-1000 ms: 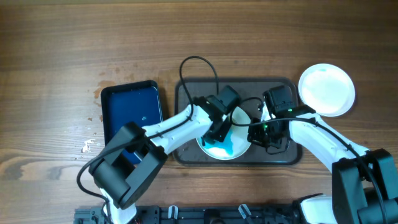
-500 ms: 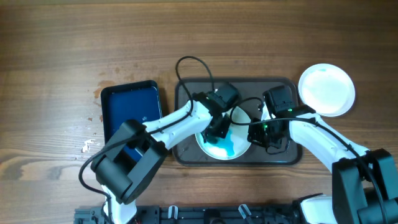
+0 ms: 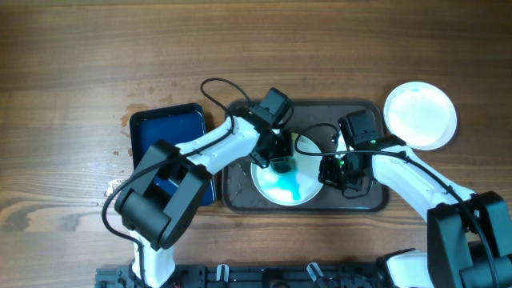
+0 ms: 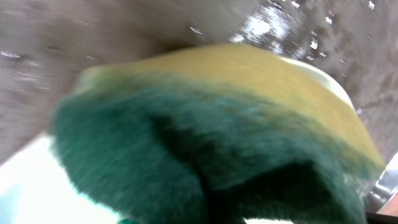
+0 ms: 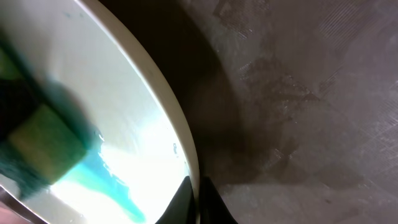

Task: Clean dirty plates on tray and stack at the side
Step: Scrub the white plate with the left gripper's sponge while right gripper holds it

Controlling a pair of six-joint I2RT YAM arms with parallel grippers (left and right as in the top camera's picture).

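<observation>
Clamping fingers (image 5: 212, 204): sponge (image 4: 236, 118) left; plate (image 5: 124, 118) right

Glossy white plate (image 5: 137, 124), matte scuffed tray (image 5: 298, 93), fuzzy green sponge (image 4: 217, 124).

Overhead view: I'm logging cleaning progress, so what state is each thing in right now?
dirty plate: on the tray, smeared blue
side plate: clean, off the tray
sponge: pressed on dirty plate
left gripper: shut on sponge
right gripper: shut on dirty plate's rim
</observation>
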